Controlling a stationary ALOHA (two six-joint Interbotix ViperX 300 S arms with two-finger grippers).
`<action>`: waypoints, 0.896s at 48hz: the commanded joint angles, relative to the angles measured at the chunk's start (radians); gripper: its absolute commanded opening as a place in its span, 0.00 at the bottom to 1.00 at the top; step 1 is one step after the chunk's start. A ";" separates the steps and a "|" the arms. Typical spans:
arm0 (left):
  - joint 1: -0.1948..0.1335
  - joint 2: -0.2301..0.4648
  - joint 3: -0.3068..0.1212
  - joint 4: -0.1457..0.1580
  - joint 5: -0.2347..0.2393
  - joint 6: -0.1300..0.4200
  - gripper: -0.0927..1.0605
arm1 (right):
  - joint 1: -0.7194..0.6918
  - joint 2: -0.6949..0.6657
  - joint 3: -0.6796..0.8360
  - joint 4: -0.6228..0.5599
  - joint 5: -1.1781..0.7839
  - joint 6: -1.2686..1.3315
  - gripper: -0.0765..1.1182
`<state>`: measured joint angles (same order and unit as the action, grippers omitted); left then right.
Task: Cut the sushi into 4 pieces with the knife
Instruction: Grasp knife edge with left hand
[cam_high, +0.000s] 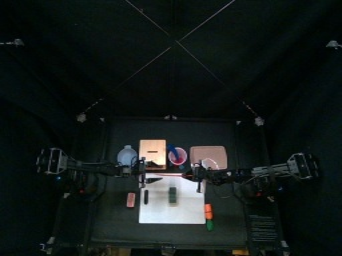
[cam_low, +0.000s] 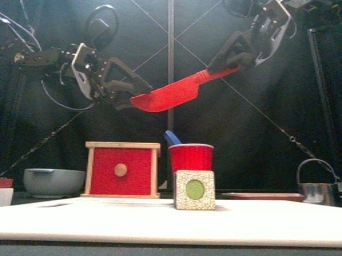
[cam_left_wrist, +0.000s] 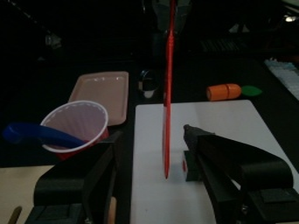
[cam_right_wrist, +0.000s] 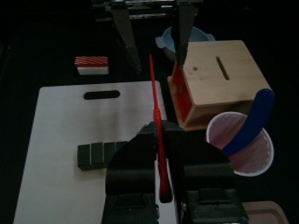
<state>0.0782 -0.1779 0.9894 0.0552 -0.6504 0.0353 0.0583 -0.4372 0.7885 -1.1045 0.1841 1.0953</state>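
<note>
— Above the white cutting board (cam_high: 171, 225), what hangs there?
— A red knife (cam_low: 174, 93), held clear of the board and slanting between the two arms. The right pincer (cam_low: 225, 70) is closed on its handle end.
— And the left pincer (cam_left_wrist: 147, 142)?
— Its jaws stand wide apart on either side of the blade's tip and grip nothing.
— Where is the sushi roll (cam_high: 171, 195)?
— It lies on the board's back half, near the tabletop's middle, below the knife, with its dark green blocks in one row.
— What stands along the tabletop's back edge?
— From the left: a blue-grey bowl (cam_high: 127, 155), a wooden box (cam_low: 122, 170) with a red front, a red cup (cam_low: 191, 158) holding a blue knife (cam_low: 173, 137), then a pink tray (cam_high: 207, 155).
— Anything else?
— An orange toy (cam_left_wrist: 225, 90) lies between the board and the tabletop's right edge, and a red-and-white toy (cam_right_wrist: 91, 65) lies toward the left edge.
</note>
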 joint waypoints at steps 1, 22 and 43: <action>0.003 0.014 -0.020 0.000 -0.031 0.002 0.87 | -0.005 -0.026 -0.008 -0.003 -0.006 0.003 0.20; 0.005 0.032 -0.017 -0.003 -0.071 0.000 0.87 | -0.058 -0.032 0.015 0.003 -0.112 0.006 0.20; 0.005 0.034 -0.015 -0.015 -0.080 -0.003 0.83 | -0.112 -0.034 0.020 0.005 -0.178 0.000 0.20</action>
<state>0.0813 -0.1411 0.9894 0.0476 -0.7194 0.0322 -0.0414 -0.4510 0.8191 -1.0999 0.0245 1.0968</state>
